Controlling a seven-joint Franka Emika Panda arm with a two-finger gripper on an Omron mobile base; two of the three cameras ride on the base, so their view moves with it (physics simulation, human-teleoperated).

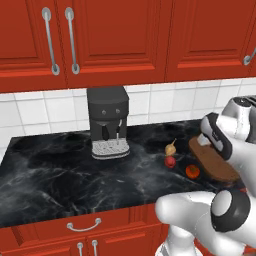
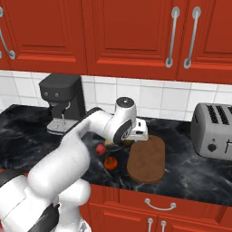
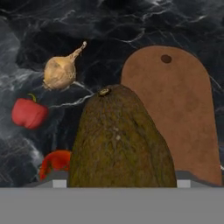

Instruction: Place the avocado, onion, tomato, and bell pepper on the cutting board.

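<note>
While the avocado (image 3: 118,140) looms large at the bottom of our hand view, seemingly raised over the black counter (image 1: 55,175) just beside the board (image 3: 179,109), we judge our jaws to be clenched on it, though the tips hide behind it. Onion (image 3: 60,72), red pepper (image 3: 28,113) and tomato (image 3: 54,162) lie on the counter beside the board, none on it yet. If we let go before we are over the wood, the egg-shaped fruit could roll off its edge or knock the tomato below.
</note>
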